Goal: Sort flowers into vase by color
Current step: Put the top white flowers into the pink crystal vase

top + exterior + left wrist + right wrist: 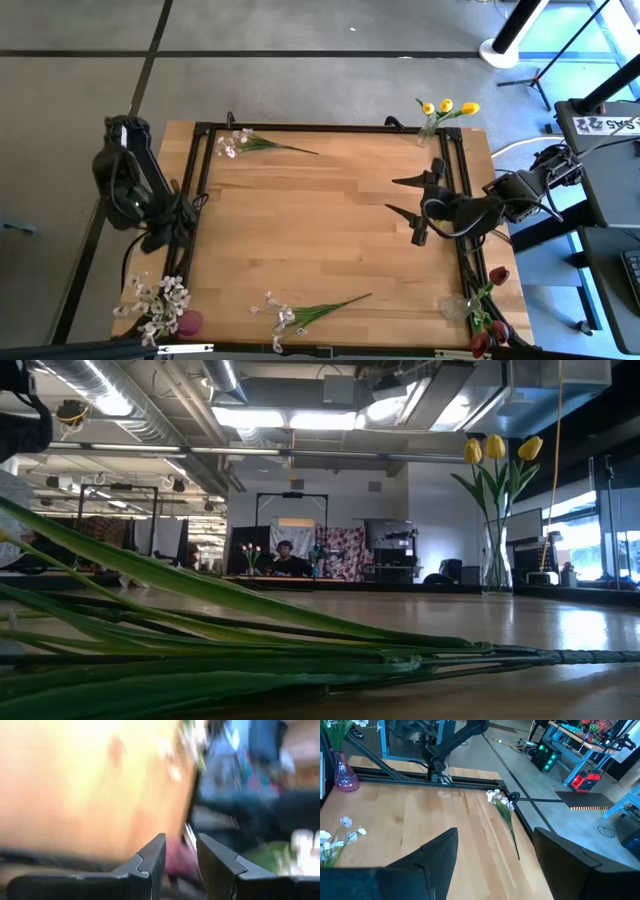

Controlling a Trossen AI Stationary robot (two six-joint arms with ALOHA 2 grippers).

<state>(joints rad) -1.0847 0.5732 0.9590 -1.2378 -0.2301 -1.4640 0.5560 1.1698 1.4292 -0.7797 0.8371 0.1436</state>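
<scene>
The flowers are long, thin, green-stemmed artificial stems in three kinds. Three yellow tulips (446, 106) stand upright in a clear vase (428, 130) at the counter's far right corner. Dark red tulips (492, 318) sit in a second clear vase (455, 307) at the near right corner. White-pink blossom sprays fill a pink vase (187, 322) at the near left corner. Two sprays lie loose on the counter (320, 220): one spray (255, 145) near the far left edge, the other spray (305, 313) near the near edge, its stems and leaves filling the foreground of the low view. The right gripper (403, 196) hovers over the right side of the counter, fingers spread wide apart and empty. The left gripper (179, 857) sits at the counter's left edge, fingers slightly apart with nothing between them. The counter is a light wood-plank top bordered by a black rail frame (320, 127). The floor around it is grey. The low view shows an open workshop with exposed ceiling ducts, strip lights, and a person (288, 560) seated far back.
</scene>
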